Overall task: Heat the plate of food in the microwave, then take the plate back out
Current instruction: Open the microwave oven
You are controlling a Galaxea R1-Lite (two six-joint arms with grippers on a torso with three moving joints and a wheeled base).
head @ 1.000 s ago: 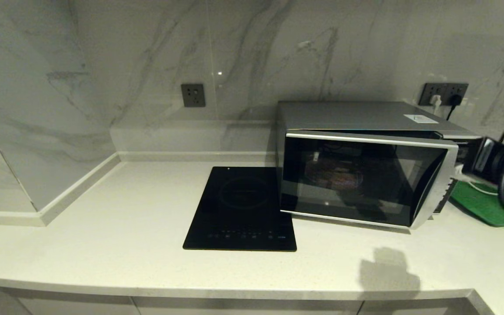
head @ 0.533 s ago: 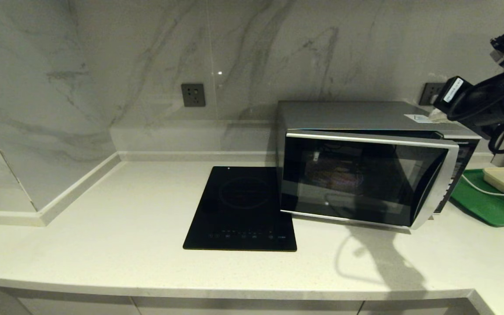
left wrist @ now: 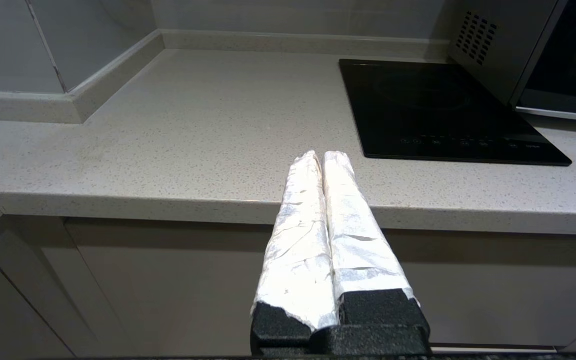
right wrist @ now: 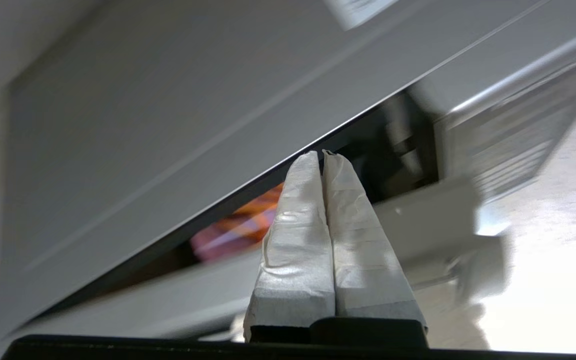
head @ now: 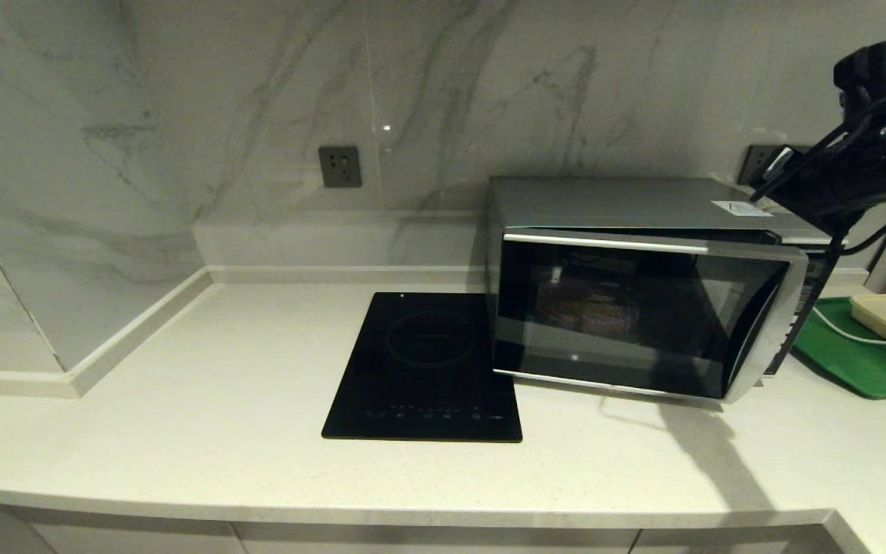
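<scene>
The microwave (head: 643,285) stood on the surface (head: 181,415) beside a black hob (head: 428,369), its door slightly ajar at the right edge. The plate of food (head: 587,308) sat inside, dimly visible through the dark glass. The right tool (right wrist: 322,156) was clenched, empty, raised above the microwave's top right corner. The left tool (left wrist: 322,156) was clenched, empty, parked at the surface's front edge. A green tray (head: 858,362) lay right of the microwave.
</scene>
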